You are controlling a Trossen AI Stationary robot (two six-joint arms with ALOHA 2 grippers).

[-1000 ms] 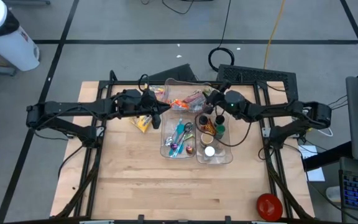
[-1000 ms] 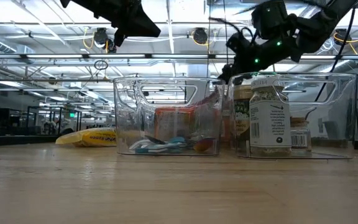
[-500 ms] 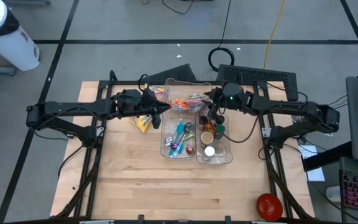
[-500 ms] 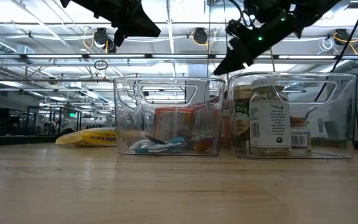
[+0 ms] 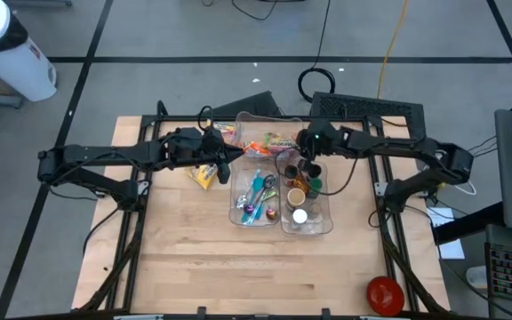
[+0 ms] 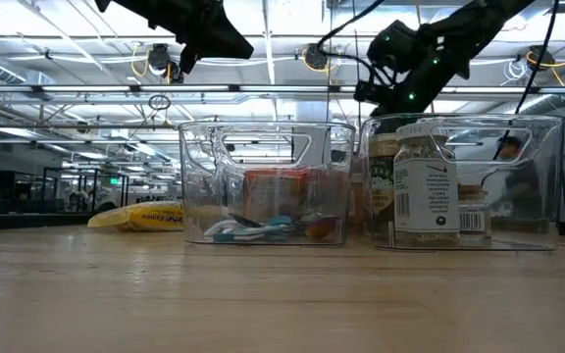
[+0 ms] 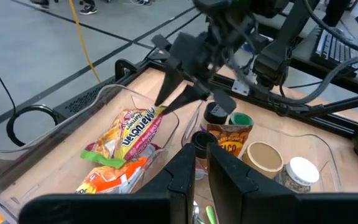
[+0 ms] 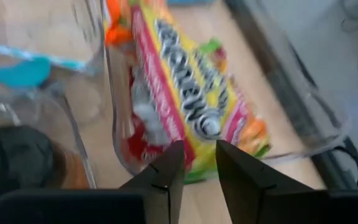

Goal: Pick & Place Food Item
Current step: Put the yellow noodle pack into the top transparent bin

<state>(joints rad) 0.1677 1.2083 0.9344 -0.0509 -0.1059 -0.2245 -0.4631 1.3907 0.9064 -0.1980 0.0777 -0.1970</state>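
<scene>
One noodle packet [image 7: 134, 132] lies lengthwise along its clear bin [image 7: 55, 140].

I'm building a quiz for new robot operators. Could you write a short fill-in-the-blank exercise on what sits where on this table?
1. The clear plastic bin holding the jars stands to the ____ of the clear bin with colourful utensils, seen from above.
2. The yellow snack packet lies on the wooden table, ____ the bins.
3. The right gripper hangs over the ____ packet in the rear clear tray.
4. The round red object sits near the table's front ____ corner.

Missing words: right; outside; ramen; right
</scene>
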